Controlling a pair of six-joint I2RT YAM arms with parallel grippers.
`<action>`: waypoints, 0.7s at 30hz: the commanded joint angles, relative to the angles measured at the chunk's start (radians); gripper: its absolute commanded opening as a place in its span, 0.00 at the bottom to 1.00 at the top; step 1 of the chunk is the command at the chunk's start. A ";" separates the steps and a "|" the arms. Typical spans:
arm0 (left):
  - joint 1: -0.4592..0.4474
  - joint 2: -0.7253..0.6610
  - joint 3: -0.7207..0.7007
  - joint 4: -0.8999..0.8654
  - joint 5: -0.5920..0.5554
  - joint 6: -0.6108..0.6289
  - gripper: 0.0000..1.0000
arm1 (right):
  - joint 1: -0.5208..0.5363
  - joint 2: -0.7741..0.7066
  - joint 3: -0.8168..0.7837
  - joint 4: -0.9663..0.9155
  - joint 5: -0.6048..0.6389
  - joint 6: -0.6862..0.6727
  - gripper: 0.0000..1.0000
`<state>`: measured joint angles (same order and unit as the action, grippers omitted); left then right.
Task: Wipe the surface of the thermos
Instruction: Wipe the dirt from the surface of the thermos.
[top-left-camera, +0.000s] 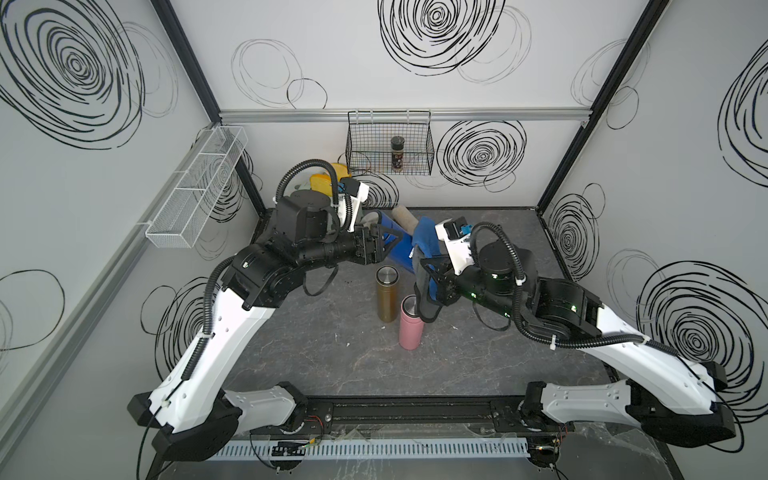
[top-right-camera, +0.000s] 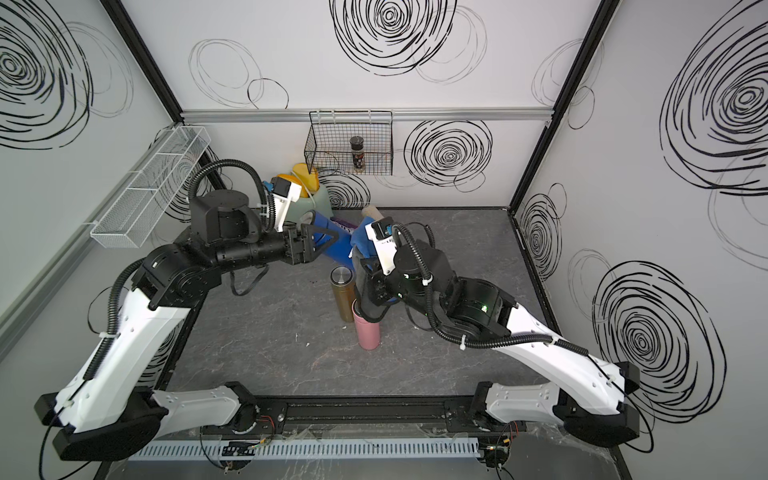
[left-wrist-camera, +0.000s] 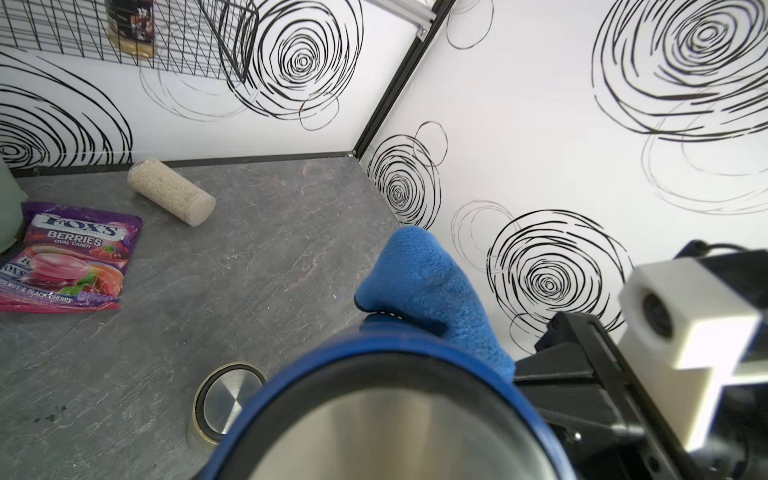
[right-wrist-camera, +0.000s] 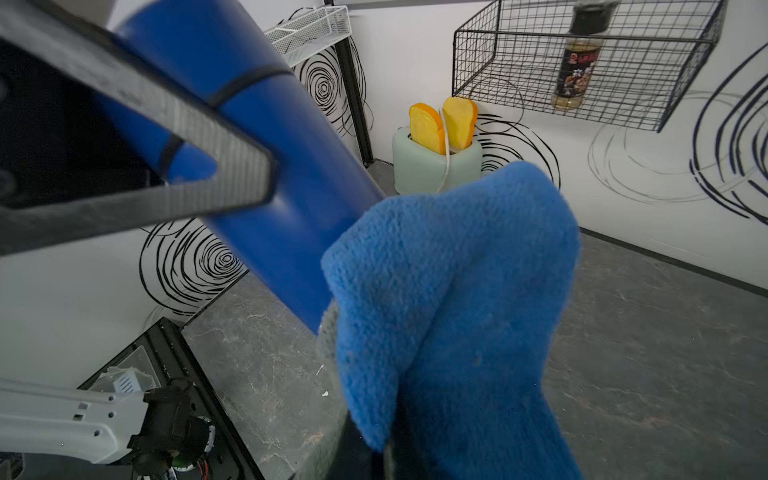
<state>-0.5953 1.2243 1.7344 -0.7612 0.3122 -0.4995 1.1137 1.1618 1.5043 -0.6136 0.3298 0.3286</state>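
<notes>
Above rear mid-table: holds thermos (right-wrist-camera: 266, 124) aloft and tilted in left gripper (top-left-camera: 392, 243), presses cloth (right-wrist-camera: 449, 291) on it with right gripper (top-left-camera: 430, 270).

Clamps left gripper's jaws across blue thermos body, close to a black band. Pinches blue cloth in right gripper, jaws closed on fabric; lays cloth against thermos's side, touching. Drapes dark tail of cloth over pink bottle's (top-left-camera: 410, 332) top in both top views; cannot tell contact. Stands gold bottle (top-left-camera: 385, 303) and pink bottle upright on table (top-left-camera: 332, 353), just beside each other, on near side of thermos. Notes toaster (right-wrist-camera: 436, 166) with two slices at rear left corner, candy bag (left-wrist-camera: 70, 257) and grain jar (left-wrist-camera: 170, 197) lying on table behind, spice bottle (top-left-camera: 397, 154) in black basket (top-left-camera: 370, 164) on back wall.
</notes>
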 joint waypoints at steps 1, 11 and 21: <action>-0.005 -0.065 -0.018 0.269 0.062 -0.081 0.00 | 0.090 0.032 0.080 -0.005 0.112 -0.032 0.00; 0.027 -0.043 -0.028 0.220 0.169 -0.132 0.00 | 0.222 0.176 0.224 0.027 0.270 -0.149 0.00; 0.063 -0.052 -0.074 0.200 0.200 -0.126 0.00 | 0.113 -0.140 -0.053 -0.053 0.402 0.018 0.00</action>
<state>-0.5312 1.2011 1.6615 -0.6430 0.4568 -0.6067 1.2442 1.0882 1.4406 -0.6746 0.6533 0.2981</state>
